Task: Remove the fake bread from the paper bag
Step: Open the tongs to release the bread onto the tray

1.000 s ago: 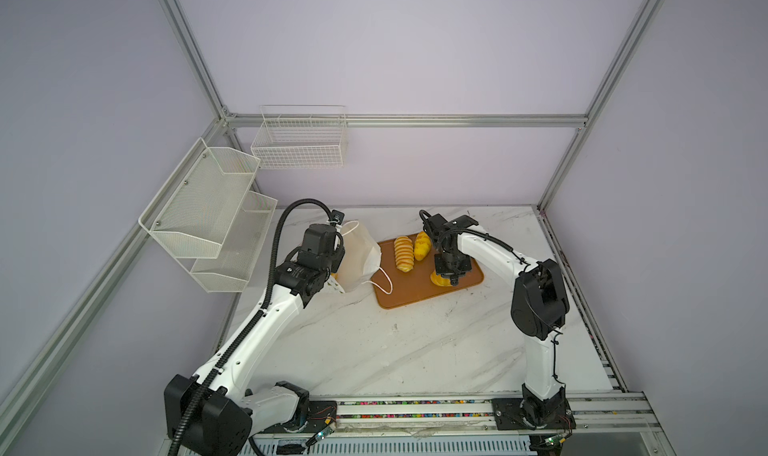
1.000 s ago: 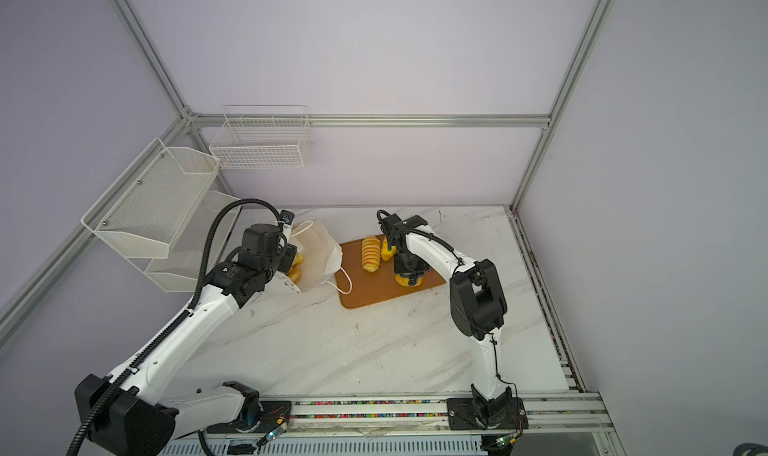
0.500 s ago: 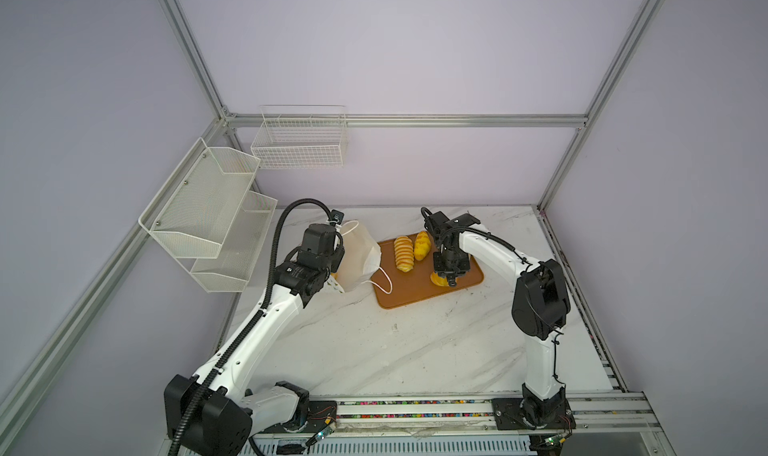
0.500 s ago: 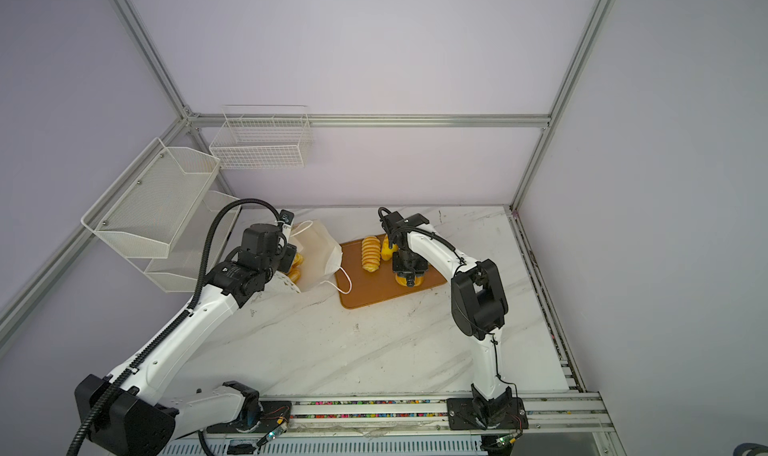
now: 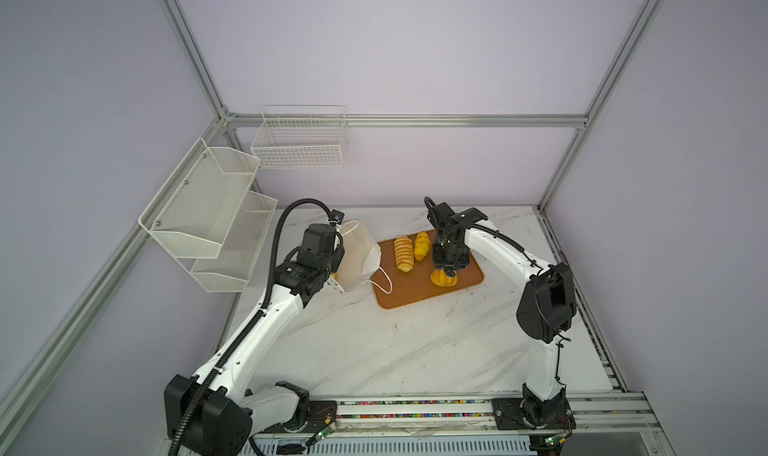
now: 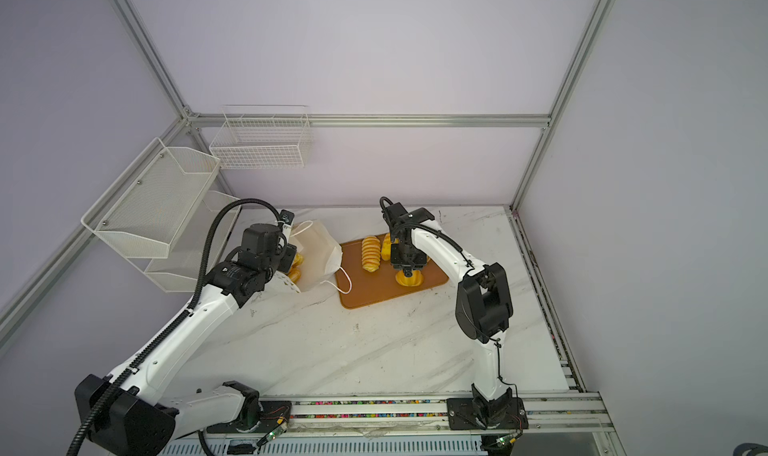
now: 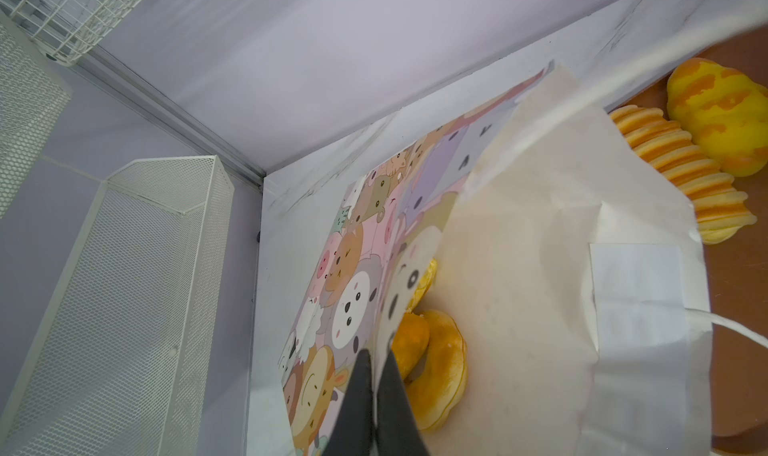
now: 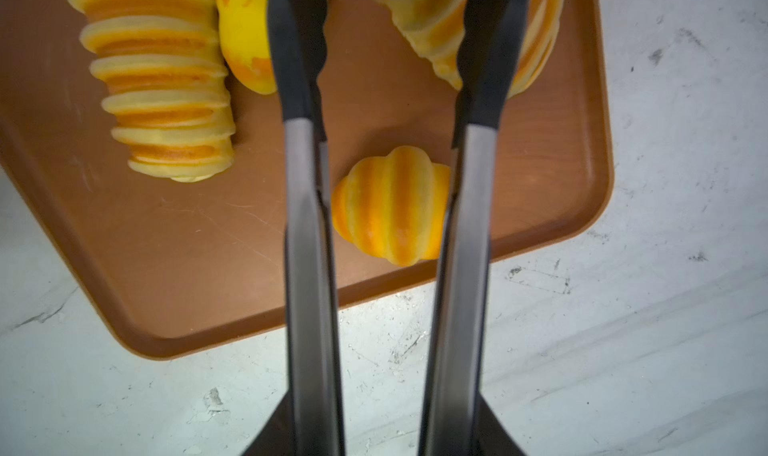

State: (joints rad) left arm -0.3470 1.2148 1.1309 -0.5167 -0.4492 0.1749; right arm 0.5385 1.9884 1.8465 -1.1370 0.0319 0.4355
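The left gripper (image 7: pixel 376 356) is clenched on the printed wall of the paper bag (image 5: pixel 357 254), which sits toward the worktop's (image 5: pixel 374 350) far-left corner, just beside the tray's (image 5: pixel 415 298) left edge. A doughnut (image 7: pixel 440 370) and more bread (image 7: pixel 409 341) sit inside the bag. The right gripper (image 5: pixel 448 270) hangs released over the tray, with a small ridged bun (image 8: pixel 390 206) lying on it between the parted jaws. Two long rolls (image 5: pixel 404 253) lie near the tray's far edge.
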